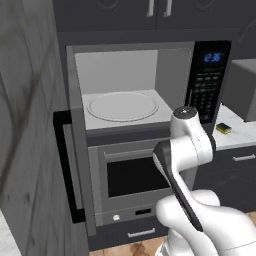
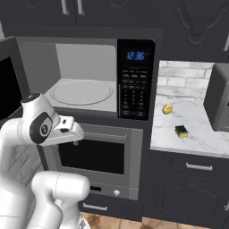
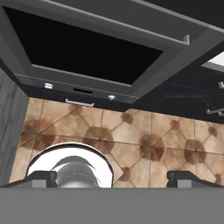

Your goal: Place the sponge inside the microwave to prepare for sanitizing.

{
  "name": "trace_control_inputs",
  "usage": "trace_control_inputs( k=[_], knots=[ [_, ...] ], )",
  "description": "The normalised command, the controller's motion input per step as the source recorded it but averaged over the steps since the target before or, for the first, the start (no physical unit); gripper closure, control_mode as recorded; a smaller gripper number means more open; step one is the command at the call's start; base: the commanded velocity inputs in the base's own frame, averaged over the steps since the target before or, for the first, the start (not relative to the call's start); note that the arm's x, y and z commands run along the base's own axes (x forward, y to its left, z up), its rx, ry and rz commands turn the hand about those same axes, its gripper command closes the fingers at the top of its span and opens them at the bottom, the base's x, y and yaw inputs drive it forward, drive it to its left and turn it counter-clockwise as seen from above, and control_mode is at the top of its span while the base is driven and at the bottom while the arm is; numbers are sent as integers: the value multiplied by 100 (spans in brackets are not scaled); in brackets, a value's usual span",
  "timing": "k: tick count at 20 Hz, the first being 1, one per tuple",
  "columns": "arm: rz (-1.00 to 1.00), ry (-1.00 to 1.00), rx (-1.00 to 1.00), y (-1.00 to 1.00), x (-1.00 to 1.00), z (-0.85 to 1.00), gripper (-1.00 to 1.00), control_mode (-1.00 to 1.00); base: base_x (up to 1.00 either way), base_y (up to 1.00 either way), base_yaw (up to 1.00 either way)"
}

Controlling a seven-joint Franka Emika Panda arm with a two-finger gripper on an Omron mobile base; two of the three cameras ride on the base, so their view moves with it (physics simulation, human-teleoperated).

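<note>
Floor tiles (image 3: 144, 131) lie nearest, under the gripper (image 3: 113, 178), whose two fingertips (image 3: 43, 178) stand wide apart, holding nothing, pointed down before the oven (image 3: 87, 52). On the counter (image 2: 197, 134), well right of the arm, the sponge (image 2: 181, 131) rests flat, near a yellow lump (image 2: 167, 108). Left of it, the microwave (image 2: 134, 76) stands with its door (image 1: 70, 165) swung open and its turntable (image 1: 122, 106) bare.

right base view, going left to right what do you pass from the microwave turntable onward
turntable → keypad panel of the microwave → small yellow-orange lump → sponge → grey appliance at the right edge
</note>
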Motion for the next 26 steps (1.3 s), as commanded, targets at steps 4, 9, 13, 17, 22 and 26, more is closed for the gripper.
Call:
trace_control_inputs(
  k=[4,9,13,17,22,26],
  knots=[
    [1,0,0,-16,0,0,-100,100,4,-62,5],
    [0,0,0,0,0,0,-100,100,14,-96,13],
    [0,0,0,0,0,0,-100,100,19,-76,10],
    [0,0,0,0,0,0,-100,100,27,-48,8],
    [0,0,0,0,0,0,-100,100,34,-54,8],
    [0,0,0,0,0,0,-100,100,25,-74,9]
  ],
)
